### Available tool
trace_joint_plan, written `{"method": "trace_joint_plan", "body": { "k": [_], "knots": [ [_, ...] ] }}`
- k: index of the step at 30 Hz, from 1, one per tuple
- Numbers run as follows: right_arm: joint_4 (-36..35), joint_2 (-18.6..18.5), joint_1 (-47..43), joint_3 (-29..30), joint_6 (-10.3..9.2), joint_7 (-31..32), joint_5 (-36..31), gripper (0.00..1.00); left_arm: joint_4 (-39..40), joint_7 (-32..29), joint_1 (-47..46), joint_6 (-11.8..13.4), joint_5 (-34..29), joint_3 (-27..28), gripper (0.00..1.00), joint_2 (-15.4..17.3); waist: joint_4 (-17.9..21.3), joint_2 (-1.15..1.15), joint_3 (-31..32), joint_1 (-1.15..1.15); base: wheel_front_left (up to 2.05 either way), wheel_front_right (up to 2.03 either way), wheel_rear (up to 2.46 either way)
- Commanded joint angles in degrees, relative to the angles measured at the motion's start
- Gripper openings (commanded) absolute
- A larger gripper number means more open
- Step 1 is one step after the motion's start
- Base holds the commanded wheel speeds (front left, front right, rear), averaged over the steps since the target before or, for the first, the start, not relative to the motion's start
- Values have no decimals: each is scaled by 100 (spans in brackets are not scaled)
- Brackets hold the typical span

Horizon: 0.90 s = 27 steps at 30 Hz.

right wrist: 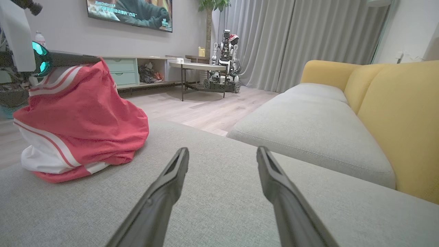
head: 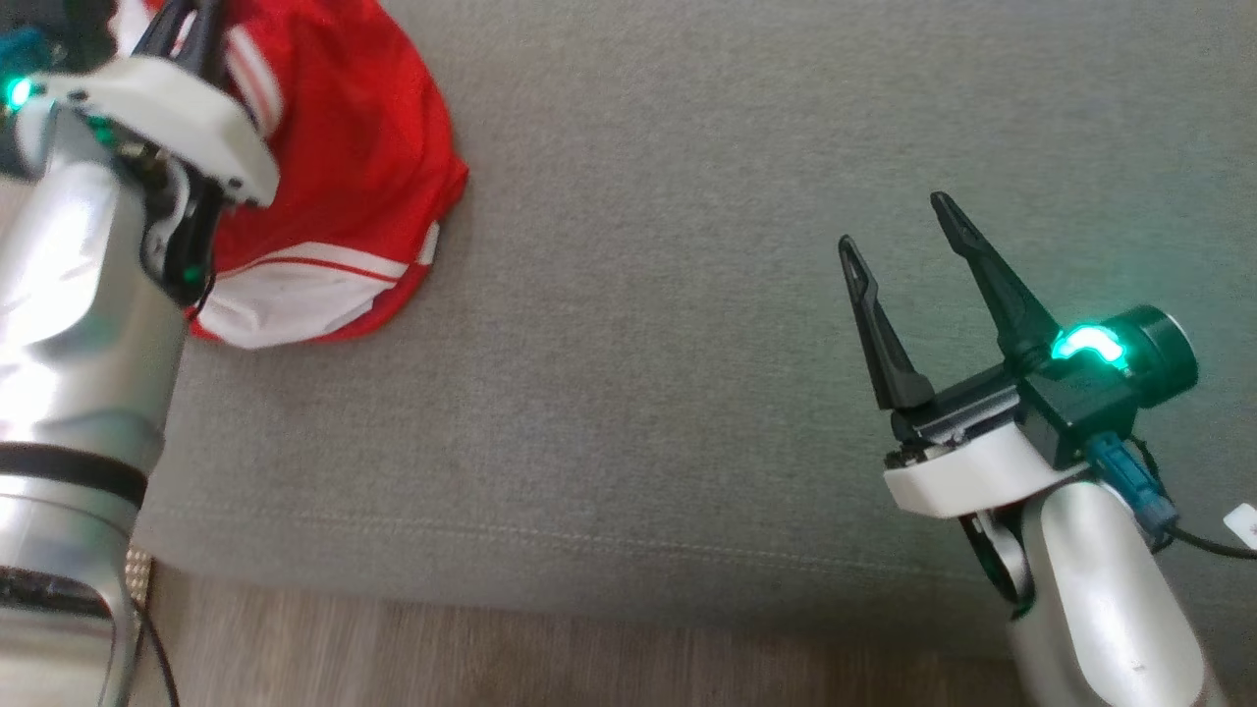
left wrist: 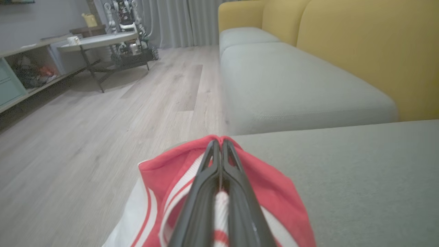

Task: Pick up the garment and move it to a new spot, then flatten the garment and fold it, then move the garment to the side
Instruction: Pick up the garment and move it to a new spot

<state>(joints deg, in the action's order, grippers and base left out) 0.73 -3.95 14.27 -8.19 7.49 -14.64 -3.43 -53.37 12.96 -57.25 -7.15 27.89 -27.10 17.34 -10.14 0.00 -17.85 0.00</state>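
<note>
- My left gripper [left wrist: 219, 142]: both fingers pressed together, pinching a fold of the garment [left wrist: 274, 185]; red cloth wraps over the tips, and a white-and-red striped strip sits between the finger bases, seen in my left wrist view.
- Garment: red with white bands and white panels; bunched, not flat; the top is drawn up into a peak at my left fingers, while the lower folds rest on the grey seat cushion [head: 687, 295].
- Location in the head view: the garment [head: 363, 147] lies at the upper left of the cushion, partly hidden behind my left wrist; a white panel with a red stripe faces the cushion's front seam.
- My right gripper [head: 892, 221]: jaws spread wide, nothing between them; it hovers above bare grey fabric at the lower right, well apart from the garment.
- Right wrist view: the two fingers [right wrist: 171, 185] point across the cushion; the garment [right wrist: 82, 120] stands to their left as a slumped mound, its base touching the cushion.
- Surroundings: yellow backrest [right wrist: 394, 113] along the right side of the sofa; wood floor [head: 491, 648] below the cushion's front edge; a round table [right wrist: 197, 65] with another robot [right wrist: 224, 61] beside it; grey curtains [right wrist: 291, 41] behind; a wall screen [right wrist: 130, 12] above a low shelf.
</note>
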Motion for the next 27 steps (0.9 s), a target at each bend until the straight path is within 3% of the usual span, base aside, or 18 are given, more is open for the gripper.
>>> {"method": "trace_joint_plan", "body": {
  "k": [1,16,27],
  "knots": [
    [-160,71,-95,-113,0,-36,67,100,299,54,-373,-34,-9,79,0,311,96,0,112,0,0,0,0],
    [-316,106,-2,-154,0,-36,697,100,2247,-739,-863,37,108,-318,0,530,1390,0,304,0,0,0,0],
    [-456,107,177,-196,0,-36,1178,100,2854,-1224,-1622,94,-131,-667,0,212,2494,0,-14,0,0,0,0]
  ]
}}
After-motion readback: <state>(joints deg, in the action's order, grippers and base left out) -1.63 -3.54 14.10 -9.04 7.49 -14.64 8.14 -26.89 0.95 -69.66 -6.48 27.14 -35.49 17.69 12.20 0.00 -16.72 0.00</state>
